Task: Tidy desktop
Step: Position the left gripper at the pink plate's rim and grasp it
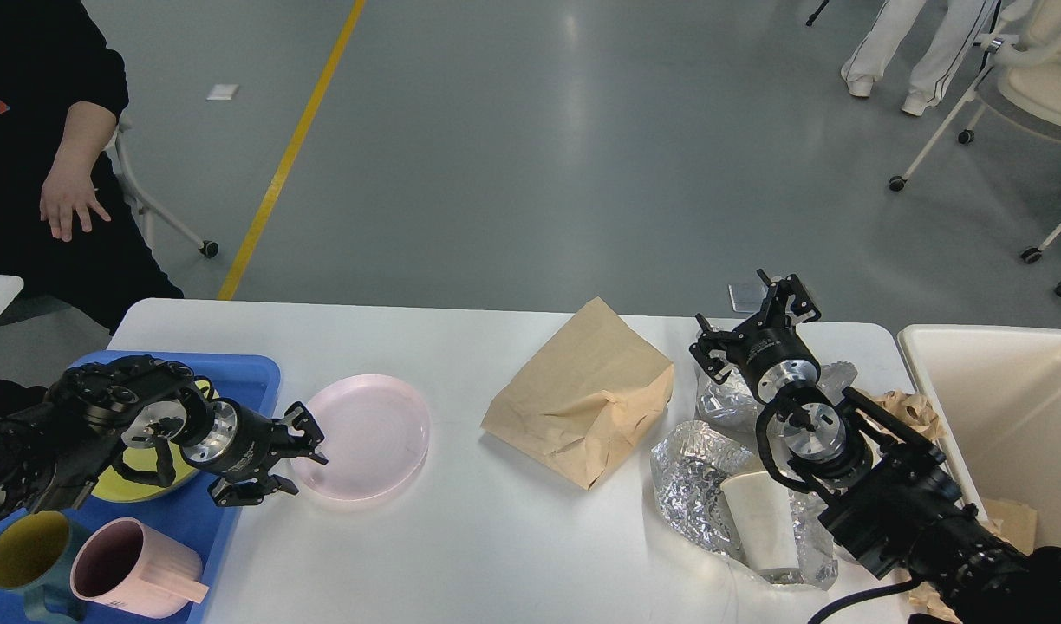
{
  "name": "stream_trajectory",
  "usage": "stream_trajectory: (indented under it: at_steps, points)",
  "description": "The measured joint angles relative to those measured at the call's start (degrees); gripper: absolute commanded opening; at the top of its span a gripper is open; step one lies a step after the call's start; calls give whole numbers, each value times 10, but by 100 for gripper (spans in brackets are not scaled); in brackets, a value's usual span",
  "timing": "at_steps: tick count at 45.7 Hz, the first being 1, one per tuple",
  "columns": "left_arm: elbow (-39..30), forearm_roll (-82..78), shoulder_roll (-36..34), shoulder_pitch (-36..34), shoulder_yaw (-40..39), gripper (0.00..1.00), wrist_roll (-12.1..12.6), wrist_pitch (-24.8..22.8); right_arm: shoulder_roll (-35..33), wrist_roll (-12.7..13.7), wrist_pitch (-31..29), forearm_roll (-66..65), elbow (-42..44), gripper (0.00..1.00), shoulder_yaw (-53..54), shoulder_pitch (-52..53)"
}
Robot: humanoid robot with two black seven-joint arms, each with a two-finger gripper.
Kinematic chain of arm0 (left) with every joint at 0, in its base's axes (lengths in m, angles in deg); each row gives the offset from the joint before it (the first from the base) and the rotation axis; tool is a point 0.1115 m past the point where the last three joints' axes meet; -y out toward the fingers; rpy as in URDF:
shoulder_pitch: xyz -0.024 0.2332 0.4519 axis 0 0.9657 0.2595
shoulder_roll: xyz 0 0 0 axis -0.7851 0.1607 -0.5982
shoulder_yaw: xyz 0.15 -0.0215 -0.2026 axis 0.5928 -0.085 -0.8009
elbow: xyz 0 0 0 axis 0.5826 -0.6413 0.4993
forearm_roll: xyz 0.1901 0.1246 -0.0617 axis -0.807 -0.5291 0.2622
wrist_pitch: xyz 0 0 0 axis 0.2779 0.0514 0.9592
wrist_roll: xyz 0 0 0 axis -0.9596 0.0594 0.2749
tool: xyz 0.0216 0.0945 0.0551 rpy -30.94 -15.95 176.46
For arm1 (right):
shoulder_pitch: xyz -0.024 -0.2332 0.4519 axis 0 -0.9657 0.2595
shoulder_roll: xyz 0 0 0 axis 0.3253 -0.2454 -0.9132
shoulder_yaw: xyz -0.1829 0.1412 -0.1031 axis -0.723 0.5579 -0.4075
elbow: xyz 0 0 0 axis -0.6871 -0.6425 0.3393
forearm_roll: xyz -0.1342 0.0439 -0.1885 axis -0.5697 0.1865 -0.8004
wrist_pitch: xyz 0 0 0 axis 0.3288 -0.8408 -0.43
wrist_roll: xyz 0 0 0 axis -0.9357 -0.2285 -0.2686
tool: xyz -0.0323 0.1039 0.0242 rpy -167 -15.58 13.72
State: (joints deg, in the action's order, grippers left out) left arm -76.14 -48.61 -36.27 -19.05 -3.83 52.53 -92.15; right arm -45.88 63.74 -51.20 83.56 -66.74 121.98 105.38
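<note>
Table (496, 537) top fills the lower part of the view, white and wide, and it is not tidy yet. I use the pink plate (361, 436) as my marker.

Left of the plate sits a blue tray (253, 368). In it I see a yellow plate (132, 485), a teal cup (19, 555) and a pink cup (127, 568). So some dishes look put away already.

The pink plate itself lies flat on the table, just beside the tray. My left gripper (301, 464) is at the plate's left edge. Its jaws are about half open, one above the rim and one below, and they hold nothing. I think grabbing this plate is the step in hand.

Right of the plate lies a brown paper bag (582, 399). Further right lies crumpled foil (695, 494) with a white paper cup (764, 520) on it. My right gripper (760, 316) hangs over the far foil, jaws wide and empty.

Far right of the plate stands a cream bin (990, 390) with some brown paper (908, 407) in it.

I judge the task about half done. The plate, bag, foil and cup are left.
</note>
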Motion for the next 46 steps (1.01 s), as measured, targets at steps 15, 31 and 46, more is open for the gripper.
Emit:
stream_trajectory:
  at_steps: [15,31,46]
  points:
    - [0,1,-4,3,-4,30,0,-9,0,0,0,0,0,100,0,0]
    - [1,0,-3,8,0,30,1,0,0,0,0,0,0,100,0,0]
    - [3,0,3,14,-6,30,0,14,0,0,0,0,0,100,0,0]
